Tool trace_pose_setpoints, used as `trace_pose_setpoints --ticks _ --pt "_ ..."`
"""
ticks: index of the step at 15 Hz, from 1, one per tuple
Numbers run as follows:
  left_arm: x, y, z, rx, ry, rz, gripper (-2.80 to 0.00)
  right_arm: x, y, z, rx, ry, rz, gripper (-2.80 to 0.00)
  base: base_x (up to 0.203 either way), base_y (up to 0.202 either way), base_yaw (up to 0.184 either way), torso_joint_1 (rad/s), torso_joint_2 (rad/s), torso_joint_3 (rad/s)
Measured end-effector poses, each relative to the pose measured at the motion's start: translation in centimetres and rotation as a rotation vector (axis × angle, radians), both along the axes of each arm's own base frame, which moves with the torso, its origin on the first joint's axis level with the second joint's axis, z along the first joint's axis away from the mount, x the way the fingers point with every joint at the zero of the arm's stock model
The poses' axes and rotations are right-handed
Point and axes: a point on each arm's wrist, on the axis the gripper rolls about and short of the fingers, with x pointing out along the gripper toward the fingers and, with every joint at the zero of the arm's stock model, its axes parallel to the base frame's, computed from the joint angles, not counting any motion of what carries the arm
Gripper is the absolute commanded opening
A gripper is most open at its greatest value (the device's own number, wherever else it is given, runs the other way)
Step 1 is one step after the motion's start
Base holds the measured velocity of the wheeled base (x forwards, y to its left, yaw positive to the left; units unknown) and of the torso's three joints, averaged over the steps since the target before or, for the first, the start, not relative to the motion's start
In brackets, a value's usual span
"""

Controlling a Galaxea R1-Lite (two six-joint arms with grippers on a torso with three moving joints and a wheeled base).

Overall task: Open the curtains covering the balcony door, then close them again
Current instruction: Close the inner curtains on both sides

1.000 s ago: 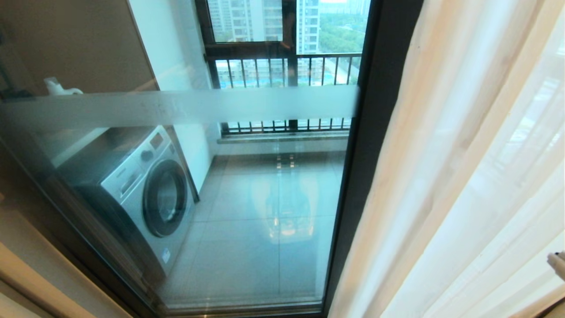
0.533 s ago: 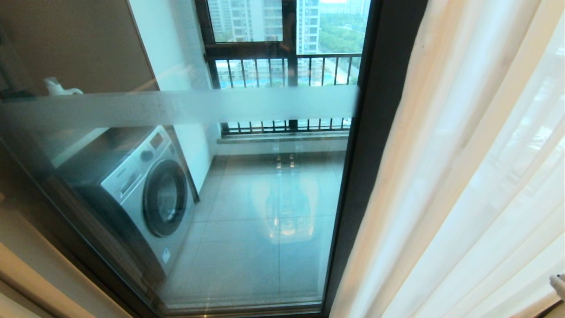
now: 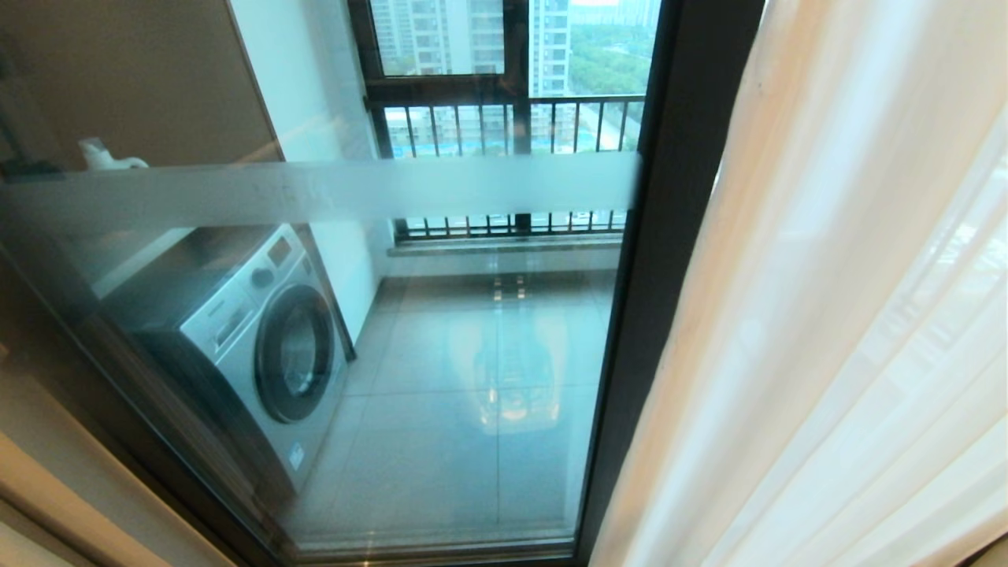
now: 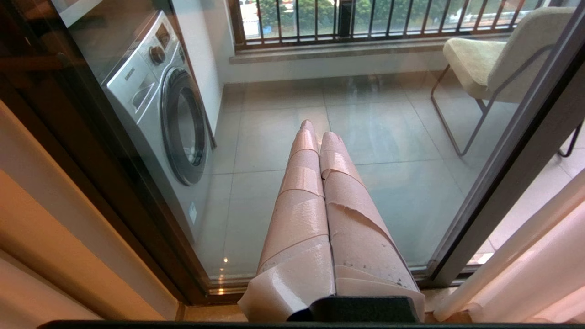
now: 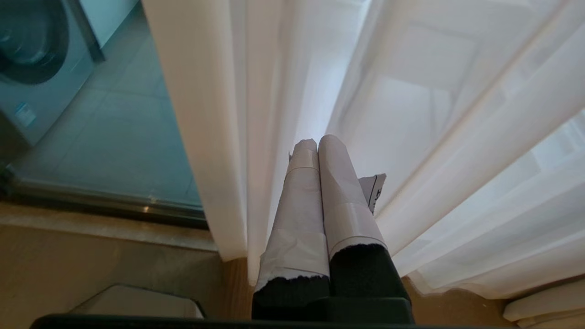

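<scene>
A: Curtains (image 3: 850, 315) first. Where do they hang?

B: On the right side of the head view, gathered into a bundle of sheer white fabric. Their long axis runs top to bottom, with the folds fanning out and slanting towards the lower left of that view.

A: And the balcony door (image 3: 646, 276)?

B: Its dark frame post stands just left of the fabric edge. The glass pane to the left of it is uncovered, with a frosted band (image 3: 331, 189) running level across it.

A: What shows through the glass?

B: A washing machine (image 3: 260, 346) on the left of the tiled balcony floor, and a barred railing (image 3: 512, 126) at the far end. The left wrist view also shows a chair (image 4: 493, 55) out there.

A: Where is the right gripper (image 5: 317, 139)?

B: Seen only from its own wrist camera. The taped fingers are pressed together with nothing between them, tips pointing into the folds of the curtains near the hem. Whether they touch the fabric I cannot tell.

A: And the left gripper (image 4: 318, 132)?

B: Fingers closed against each other, empty, pointing at the door glass, well apart from the fabric, which shows only at the corner of that view.

A: Does the hem reach the floor?

B: In the right wrist view the bottom edge hangs just above the wooden floor (image 5: 91, 269) inside the door track.
</scene>
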Motion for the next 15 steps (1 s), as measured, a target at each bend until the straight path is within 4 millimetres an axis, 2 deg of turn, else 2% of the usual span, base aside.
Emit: trace_pose_setpoints --ticks 5,15 --pt "0.0 0.0 0.0 0.000 0.000 0.001 -2.80 -1.7 -0.1 -1.1 0.038 -0.123 -0.062 -2.80 0.000 0.000 0.000 0.000 0.00 0.000" --pt "0.0 0.0 0.0 0.000 0.000 0.000 -2.80 -2.0 -0.1 -1.2 0.053 -0.155 -0.063 -2.80 0.000 0.000 0.000 0.000 0.00 0.000"
